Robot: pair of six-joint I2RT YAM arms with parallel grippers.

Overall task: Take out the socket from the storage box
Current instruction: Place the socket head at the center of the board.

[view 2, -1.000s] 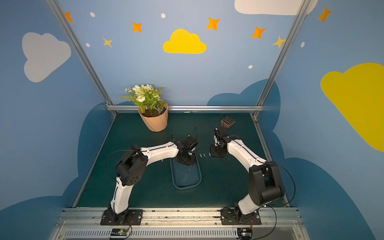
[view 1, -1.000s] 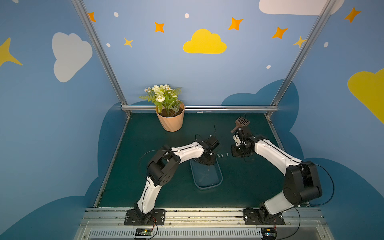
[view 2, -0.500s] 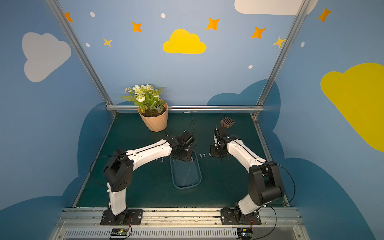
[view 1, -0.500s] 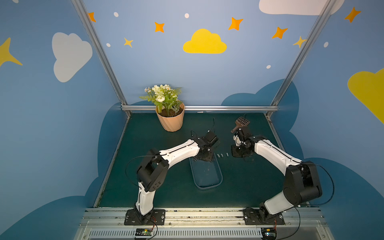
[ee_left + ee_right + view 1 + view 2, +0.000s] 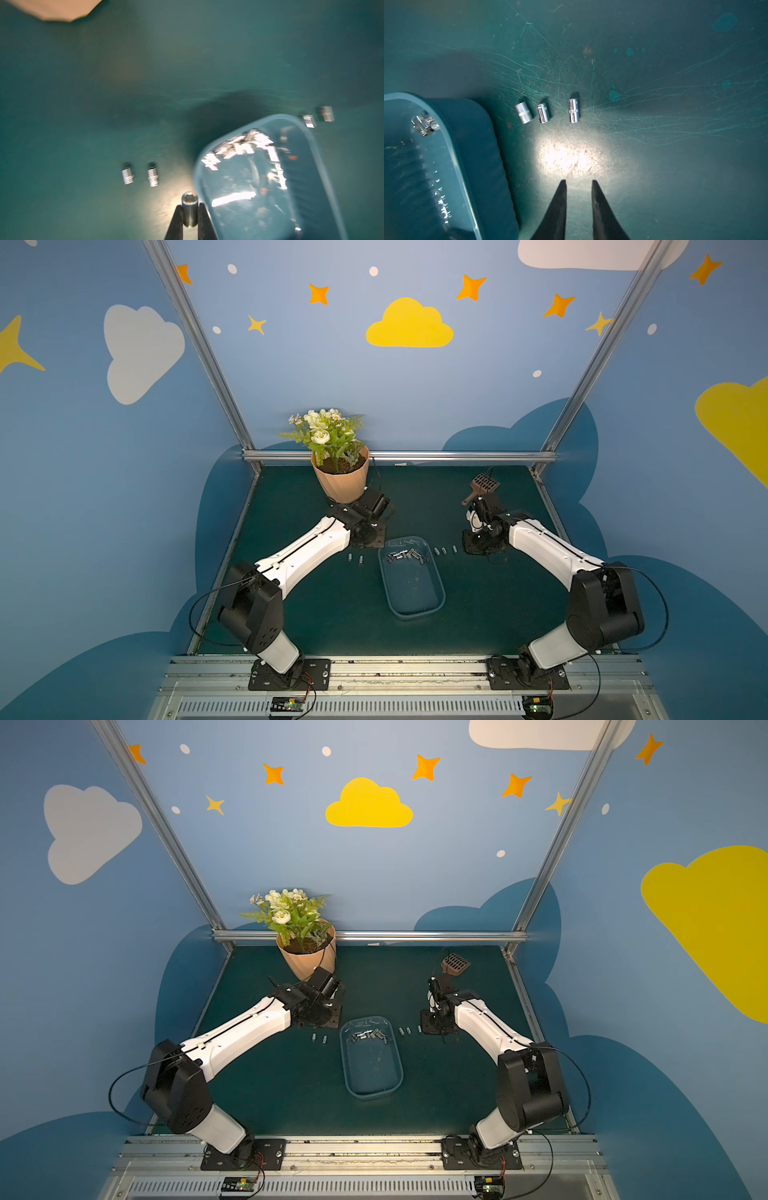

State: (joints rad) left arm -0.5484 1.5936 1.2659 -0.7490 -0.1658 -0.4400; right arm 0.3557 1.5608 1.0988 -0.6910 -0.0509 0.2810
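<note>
- Storage box (image 5: 415,615): middle of the table (image 5: 311,614).
- Socket heap (image 5: 405,556): in the box, far end.
- Two sockets (image 5: 355,559): on the table, left of the box.
- Three sockets (image 5: 444,550): right of the box.
- Flowerpot (image 5: 341,485): back left.
- Scoop (image 5: 484,484): back right.

The left arm (image 5: 303,551) and right arm (image 5: 548,547) are white with fat black joints. A thin black cable (image 5: 190,614) loops off each. Their black base plates (image 5: 316,672) have small screws.

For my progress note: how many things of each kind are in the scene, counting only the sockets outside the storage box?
Loose sockets on the mat: 5
Held socket in left gripper: 1
Storage box: 1
Flowerpot: 1
Brown slotted scoop: 1
Total: 9
</note>
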